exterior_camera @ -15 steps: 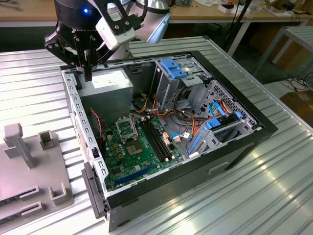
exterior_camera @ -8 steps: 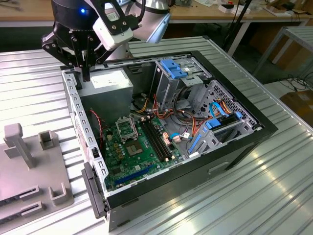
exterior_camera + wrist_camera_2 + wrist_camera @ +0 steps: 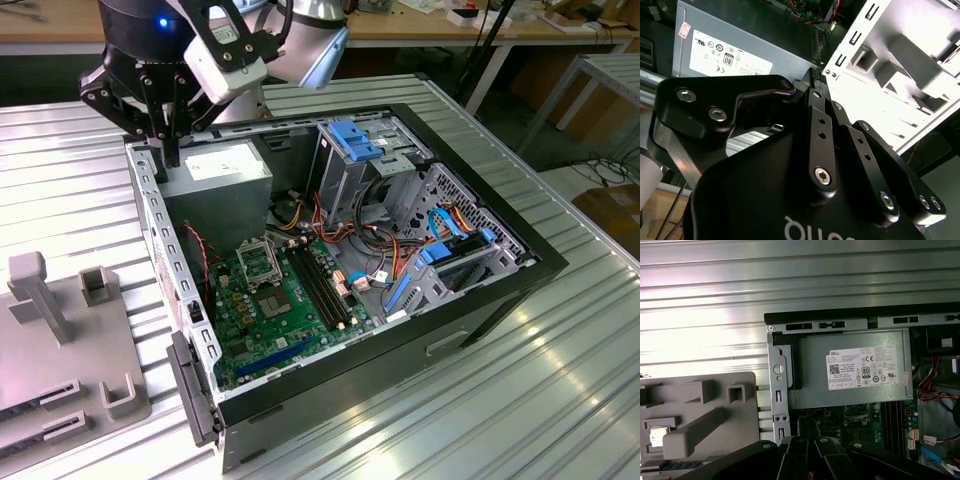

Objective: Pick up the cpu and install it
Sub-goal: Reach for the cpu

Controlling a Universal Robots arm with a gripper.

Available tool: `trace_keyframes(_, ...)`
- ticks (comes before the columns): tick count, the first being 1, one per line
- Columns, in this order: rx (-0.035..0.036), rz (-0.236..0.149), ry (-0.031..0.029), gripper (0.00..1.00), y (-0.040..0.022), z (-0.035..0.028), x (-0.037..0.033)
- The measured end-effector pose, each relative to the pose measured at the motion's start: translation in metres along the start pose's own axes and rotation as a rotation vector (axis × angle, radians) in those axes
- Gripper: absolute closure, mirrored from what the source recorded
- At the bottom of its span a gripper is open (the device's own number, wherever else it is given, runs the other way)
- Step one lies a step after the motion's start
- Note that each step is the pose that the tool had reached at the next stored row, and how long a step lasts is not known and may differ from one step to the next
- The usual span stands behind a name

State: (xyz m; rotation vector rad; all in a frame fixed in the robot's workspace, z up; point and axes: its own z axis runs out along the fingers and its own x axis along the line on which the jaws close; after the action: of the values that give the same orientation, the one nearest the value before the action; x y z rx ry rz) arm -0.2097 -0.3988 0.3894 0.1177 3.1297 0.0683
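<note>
Several hazards stand out, as I judge it. The tool [image 3: 170,145] hangs over the far corner of the open computer case [image 3: 340,385] on the exterior view's left. It is right above the power supply [image 3: 215,165] and the case's metal edge. Its fingers [image 3: 814,110] are drawn together with nothing between them.

The cpu [image 3: 657,436] lies flat in a pocket of the grey tray [image 3: 705,405]. That tray sits on the bench [image 3: 560,400] just beside the case, nearer on the exterior view's left and well apart from the tool.

Low travel from here could clip the case edge or the upright posts [image 3: 38,300] on the tray. Closed fingers cannot take a thin flat chip, and a poor pinch on its edges might let it tilt or drop.

Inside the case, the socket [image 3: 272,298] on the green motherboard [image 3: 250,335] sits deep, near the memory slots [image 3: 325,285] and loose cables [image 3: 300,222]. A chip lowered askew or turned the wrong way could bend contacts, and the tool's wide links could snag the wires. Whether the socket's frame is fully open I cannot tell.
</note>
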Motion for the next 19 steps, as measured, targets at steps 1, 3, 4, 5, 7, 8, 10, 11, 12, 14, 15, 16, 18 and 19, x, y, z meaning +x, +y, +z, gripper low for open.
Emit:
trace_keyframes(1, 0.0001, 0.000, 0.0001, 0.89, 0.0000, 0.0000, 0.0004)
trace_keyframes(3, 0.0000, 0.000, 0.0003, 0.89, -0.0001, 0.0000, 0.0012)
trace_keyframes(4, 0.0000, 0.000, 0.0004, 0.89, -0.0001, 0.0001, 0.0017)
trace_keyframes(5, 0.0001, 0.000, 0.0006, 0.89, -0.0002, 0.0001, 0.0021)
trace_keyframes(7, 0.0001, 0.000, 0.0009, 0.89, -0.0002, 0.0001, 0.0031)
trace_keyframes(8, 0.0000, 0.000, 0.0011, 0.89, -0.0003, 0.0002, 0.0035)
trace_keyframes(10, 0.0001, 0.000, 0.0013, 0.89, -0.0003, 0.0002, 0.0043)
trace_keyframes(11, 0.0001, 0.000, 0.0014, 0.89, -0.0004, 0.0002, 0.0046)
trace_keyframes(12, 0.0001, 0.000, 0.0016, 0.89, -0.0004, 0.0002, 0.0050)
trace_keyframes(14, 0.0001, 0.000, 0.0018, 0.89, -0.0004, 0.0003, 0.0053)
trace_keyframes(15, 0.0001, 0.000, 0.0019, 0.89, -0.0004, 0.0003, 0.0055)
trace_keyframes(16, 0.0001, 0.000, 0.0018, 0.89, -0.0004, 0.0003, 0.0056)
trace_keyframes(18, 0.0001, 0.000, 0.0018, 0.89, -0.0004, 0.0003, 0.0056)
trace_keyframes(19, 0.0001, 0.000, 0.0018, 0.89, -0.0004, 0.0003, 0.0056)
